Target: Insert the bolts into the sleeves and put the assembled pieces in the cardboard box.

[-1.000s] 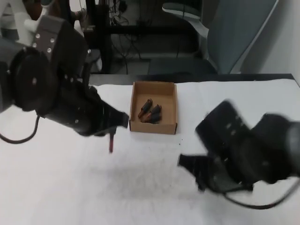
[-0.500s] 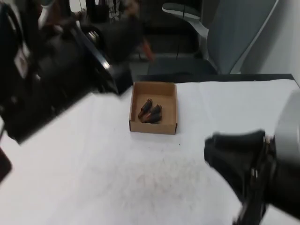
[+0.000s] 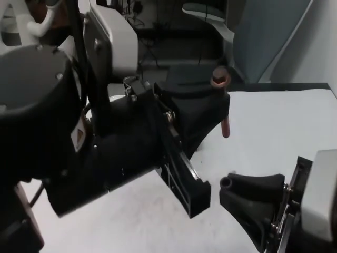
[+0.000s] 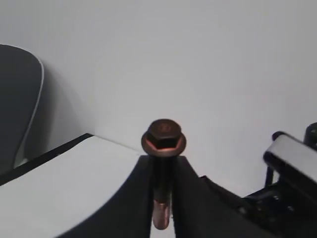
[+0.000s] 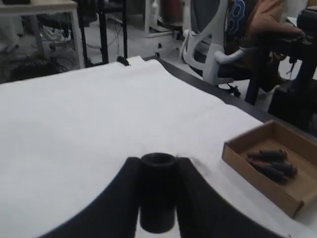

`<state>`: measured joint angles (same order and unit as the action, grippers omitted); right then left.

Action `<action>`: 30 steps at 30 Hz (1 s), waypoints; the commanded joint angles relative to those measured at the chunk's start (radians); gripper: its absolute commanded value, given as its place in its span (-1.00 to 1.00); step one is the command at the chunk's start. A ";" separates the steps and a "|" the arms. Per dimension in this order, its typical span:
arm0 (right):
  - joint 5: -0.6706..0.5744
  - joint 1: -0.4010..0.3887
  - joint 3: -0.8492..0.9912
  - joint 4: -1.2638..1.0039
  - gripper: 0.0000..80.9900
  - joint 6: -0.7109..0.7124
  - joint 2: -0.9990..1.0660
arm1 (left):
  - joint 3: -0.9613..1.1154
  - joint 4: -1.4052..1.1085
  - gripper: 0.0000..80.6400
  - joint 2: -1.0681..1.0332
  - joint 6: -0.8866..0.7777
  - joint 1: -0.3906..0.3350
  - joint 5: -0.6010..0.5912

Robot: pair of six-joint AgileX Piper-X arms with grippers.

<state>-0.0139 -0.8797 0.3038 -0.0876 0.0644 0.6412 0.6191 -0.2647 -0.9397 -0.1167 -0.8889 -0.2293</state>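
Now the left tool is closed on the bolt, head up and shank down; the right tool grips the upright sleeve, at 6 o'clock from the bolt in the high view; axes look parallel but offset.

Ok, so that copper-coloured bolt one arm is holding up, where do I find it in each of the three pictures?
High view: the bolt is upper middle, head up, in the left gripper, above the white bench cover.
Left wrist view: the bolt sits between that gripper's fingers.
Right wrist view: this camera faces a black sleeve and the cardboard box instead.
Shared landmark: the white bench cover.
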 commanded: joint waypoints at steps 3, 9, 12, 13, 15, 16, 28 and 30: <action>-0.080 -0.002 -0.005 -0.093 -1.00 -0.013 -0.006 | 0.001 0.008 -0.96 0.005 0.057 -0.010 0.049; -0.105 -0.002 -0.004 -0.144 -1.00 -0.013 -0.006 | 0.001 0.065 -0.96 0.017 0.057 -0.010 0.032; -0.103 -0.002 -0.004 -0.146 -1.00 -0.013 -0.006 | 0.001 0.089 -0.96 0.040 0.057 -0.010 0.018; -0.098 -0.002 -0.004 -0.146 -1.00 -0.013 -0.006 | 0.001 0.099 -0.96 0.050 0.057 -0.010 0.016; -0.071 -0.002 -0.004 -0.146 -1.00 -0.016 -0.006 | 0.001 0.131 -0.96 0.071 0.057 -0.010 0.000; -0.062 -0.002 -0.004 -0.146 -1.00 -0.020 -0.006 | 0.001 0.145 -0.96 0.081 0.059 -0.010 -0.013; -0.127 -0.002 -0.004 -0.146 -1.00 -0.020 0.016 | 0.001 0.174 -0.96 0.080 0.074 -0.010 -0.110; -0.127 -0.002 -0.004 -0.158 -1.00 -0.020 0.016 | 0.001 0.175 -0.96 0.080 0.074 -0.010 -0.110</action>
<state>-0.1242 -0.8797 0.2966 -0.2187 0.0510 0.6571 0.6191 -0.0817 -0.8643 -0.0449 -0.8952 -0.3246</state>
